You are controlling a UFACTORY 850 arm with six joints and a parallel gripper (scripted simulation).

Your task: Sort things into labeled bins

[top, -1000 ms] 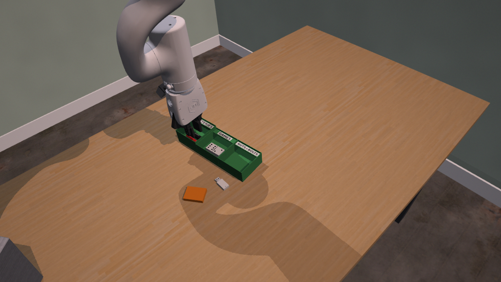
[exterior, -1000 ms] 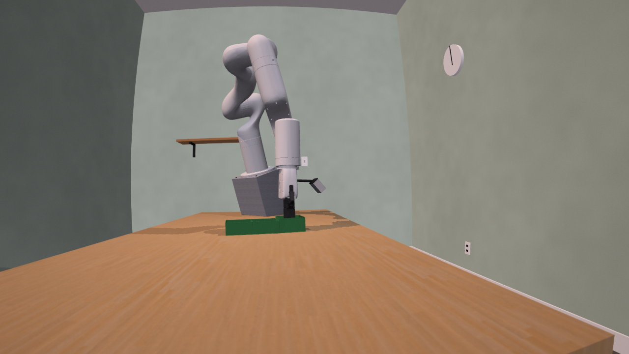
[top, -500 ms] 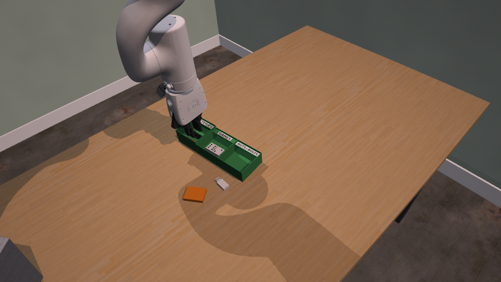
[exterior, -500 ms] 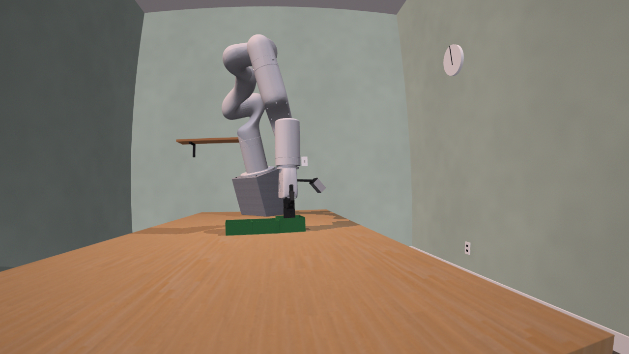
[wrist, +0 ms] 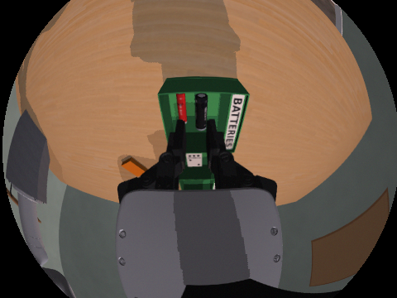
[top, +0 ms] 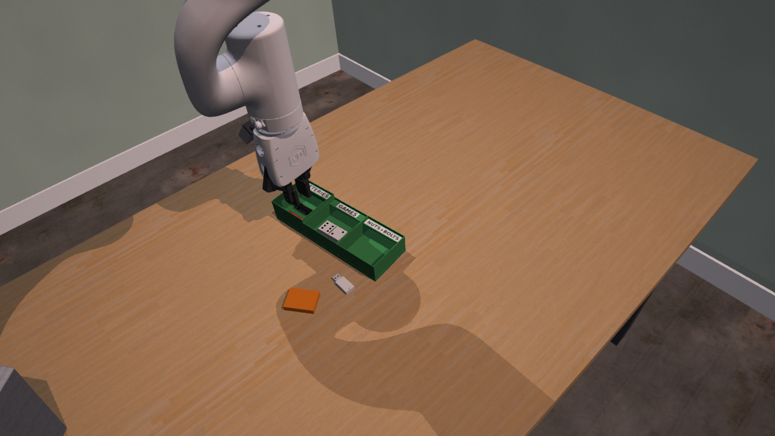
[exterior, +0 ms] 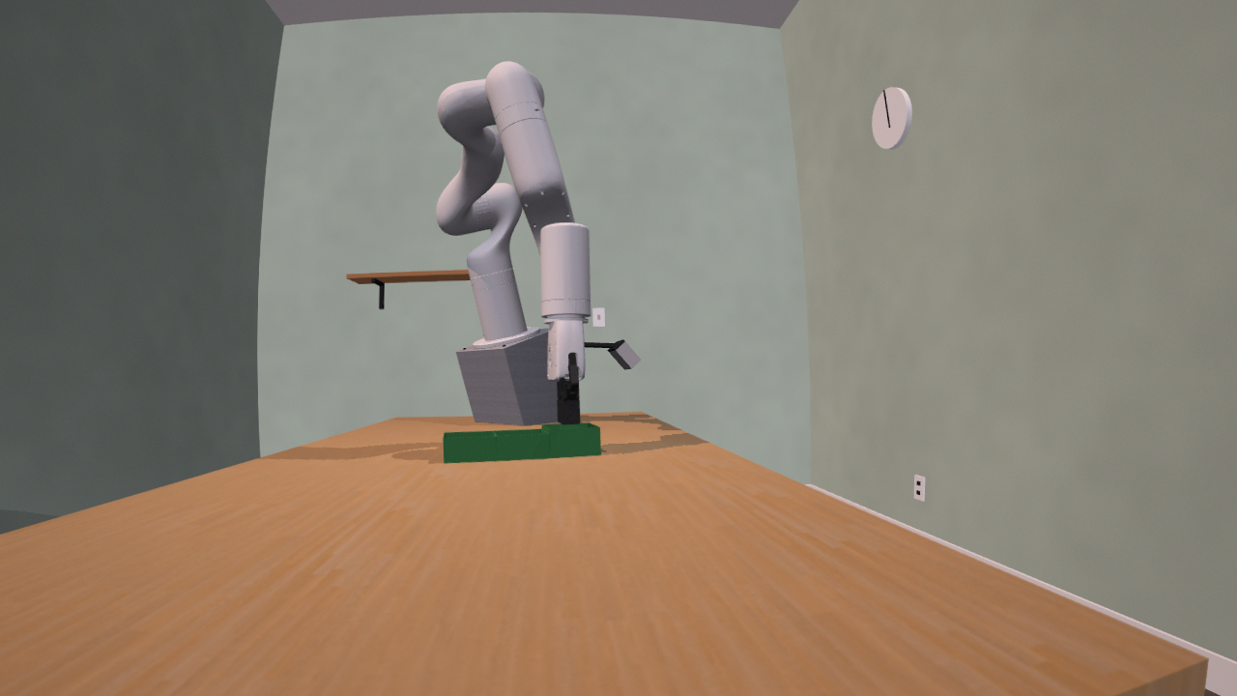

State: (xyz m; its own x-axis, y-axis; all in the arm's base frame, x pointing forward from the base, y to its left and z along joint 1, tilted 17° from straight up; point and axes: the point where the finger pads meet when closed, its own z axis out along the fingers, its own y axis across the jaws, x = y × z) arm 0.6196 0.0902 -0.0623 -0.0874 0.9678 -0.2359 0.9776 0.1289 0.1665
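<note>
batteries, red [wrist: 181, 108] and black [wrist: 201, 111], lie at twelve o'clock in their bin, the domino [top: 332, 230] [wrist: 193, 160] in games, while the claw [top: 304, 201] [exterior: 568, 421] [wrist: 196, 130] stands partly open, empty; orange block [top: 301, 300] [wrist: 133, 166] and usb stick [top: 342, 284] probably stay out.

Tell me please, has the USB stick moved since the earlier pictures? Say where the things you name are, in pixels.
No; the USB stick [top: 344, 284] lies in the same place beside the orange block [top: 301, 300].
</note>
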